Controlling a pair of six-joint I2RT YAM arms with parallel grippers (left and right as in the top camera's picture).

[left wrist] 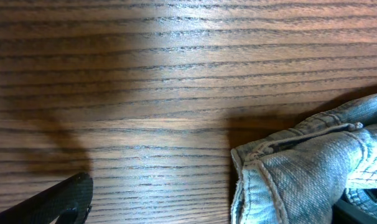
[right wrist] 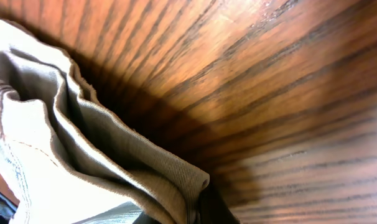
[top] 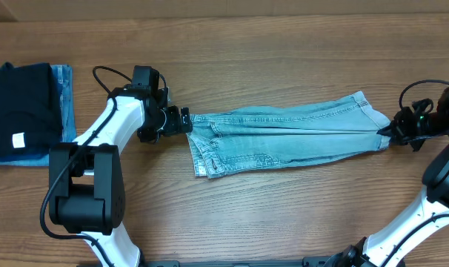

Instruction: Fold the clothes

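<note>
The clothes (top: 284, 137), light blue denim shorts, lie folded lengthwise across the middle of the table. My left gripper (top: 186, 122) is open at their left end. In the left wrist view one black finger (left wrist: 64, 199) rests over bare wood, and the denim edge (left wrist: 300, 168) lies between the jaws, covering most of the other finger. My right gripper (top: 386, 135) is shut on the right end of the shorts. The right wrist view shows bunched layers of fabric (right wrist: 83, 143) pinched against a dark finger (right wrist: 216, 208).
At the far left edge sits a folded black garment with a small white tag (top: 17, 111), on top of a darker blue denim piece (top: 63, 89). Bare wooden table (top: 284, 215) lies in front of and behind the shorts.
</note>
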